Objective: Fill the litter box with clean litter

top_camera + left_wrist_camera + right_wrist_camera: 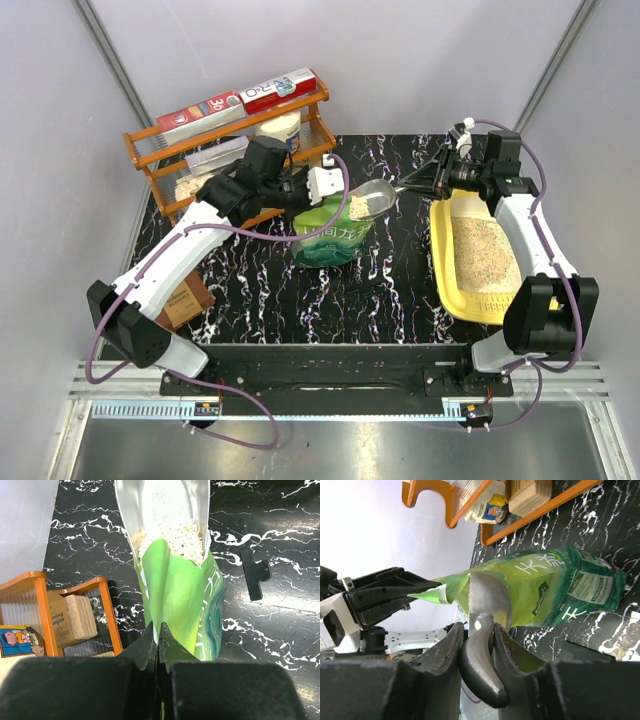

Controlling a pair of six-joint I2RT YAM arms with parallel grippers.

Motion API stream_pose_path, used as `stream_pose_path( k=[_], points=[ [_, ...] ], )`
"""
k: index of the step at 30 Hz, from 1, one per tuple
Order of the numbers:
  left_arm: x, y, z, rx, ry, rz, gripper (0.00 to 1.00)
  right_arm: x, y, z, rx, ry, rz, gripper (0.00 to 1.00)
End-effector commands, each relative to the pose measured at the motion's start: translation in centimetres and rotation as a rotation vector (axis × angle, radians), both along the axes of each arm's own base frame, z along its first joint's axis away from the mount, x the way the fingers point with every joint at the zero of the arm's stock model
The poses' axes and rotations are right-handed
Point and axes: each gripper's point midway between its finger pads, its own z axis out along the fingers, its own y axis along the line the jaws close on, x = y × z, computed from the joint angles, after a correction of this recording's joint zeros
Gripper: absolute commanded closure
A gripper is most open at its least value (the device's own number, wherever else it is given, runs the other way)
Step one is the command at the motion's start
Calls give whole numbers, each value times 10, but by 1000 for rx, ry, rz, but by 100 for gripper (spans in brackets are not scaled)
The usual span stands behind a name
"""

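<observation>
The litter box [443,270] lies on the counter [250,280] just beneath the right end effector [432,180], with a thin layer of granules inside. To that end effector's left stands the green pouch [330,238], its open lip pinched tight by the left end effector [322,188]. The right one is clamped on the handle of the grey scoop [372,198], whose bowl sits at the pouch mouth loaded with clean litter [358,206]. This looks like a scooping pass. The next move is to carry the bowl level over the tray and tip it. The orange rack [170,150] behind the left end effector and the black clip [255,572] beside the pouch leave that path free.
</observation>
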Motion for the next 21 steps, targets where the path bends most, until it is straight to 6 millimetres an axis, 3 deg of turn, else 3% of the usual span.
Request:
stream_pose_path(
  k=[1,8,12,15,16,18,21],
  points=[
    [21,-2,66,-102,-179,50,100,-10,-8,31,-77,-147,-21,100],
    [24,-11,73,-159,-139,69,100,-1,-19,16,-283,-172,-97,100],
    [24,-13,71,-159,-131,65,100,2,-14,9,-239,-109,-82,100],
    [23,-11,70,-156,-130,69,100,6,-13,15,-220,-114,-93,100],
    [23,-10,69,-151,-133,68,100,5,-21,10,-290,-115,-121,100],
    [22,-9,69,-145,-141,68,100,4,-17,22,-357,-200,-115,100],
    [22,-8,67,-140,-141,66,100,6,-21,18,-427,-183,-97,100]
  ],
)
